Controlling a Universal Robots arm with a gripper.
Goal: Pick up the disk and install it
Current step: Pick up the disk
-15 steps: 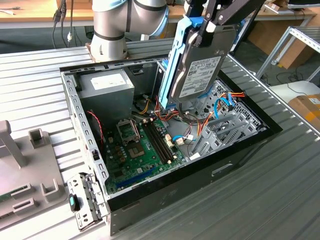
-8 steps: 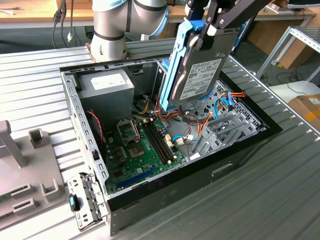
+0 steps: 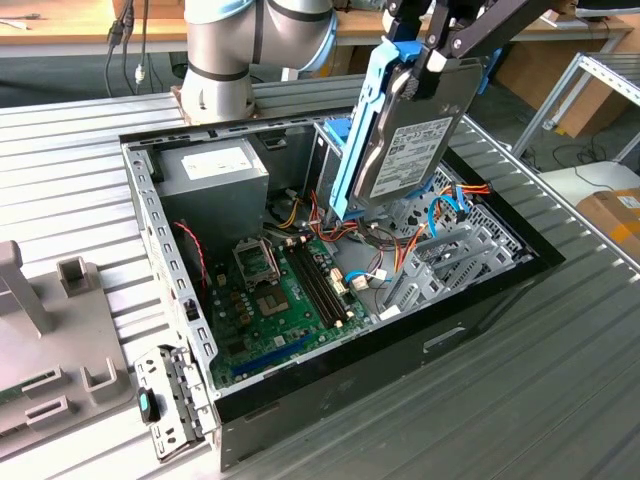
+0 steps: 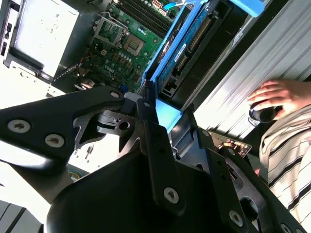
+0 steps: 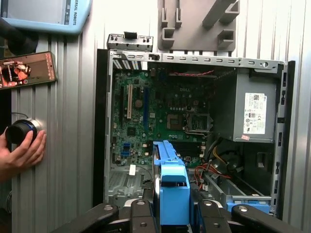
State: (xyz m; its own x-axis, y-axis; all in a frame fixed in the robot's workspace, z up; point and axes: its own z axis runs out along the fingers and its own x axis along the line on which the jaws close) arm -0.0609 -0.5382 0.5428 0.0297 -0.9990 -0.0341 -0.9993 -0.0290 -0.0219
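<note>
Ribbed grey metal table [image 3: 560,380]: carries 1 open black steel tower case [image 3: 330,375] lying on its side, with the green motherboard [image 3: 285,300] exposed.

Flat grey-silver metal disk [image 3: 415,140] in a bright blue plastic bracket: held in the air, tilted on end, over the case's 2 o'clock quarter in the exterior view, its lower end dipping toward the interior. The black 2-fingered gripper [image 3: 428,58] is clenched on the disk's upper end. In the second wrist view the fingers [image 4: 148,126] sit 1 on each side of the bracket.

Risks, in my judgement: the grasp is at 1 end only, so a knock on the low end could lever the disk askew. Loose orange, red and yellow cables [image 3: 400,240] lie under the lower edge; I cannot tell whether they touch. They could snag the bracket or get pinched.

Room: the grey sheet-metal drive bay [image 3: 470,235] stands close at the disk's 4 o'clock. Open space lies toward 8 o'clock, over the motherboard. A person's hand [image 5: 22,153] rests against a black round knob [image 5: 20,131] on the table, apart from the case.
</note>
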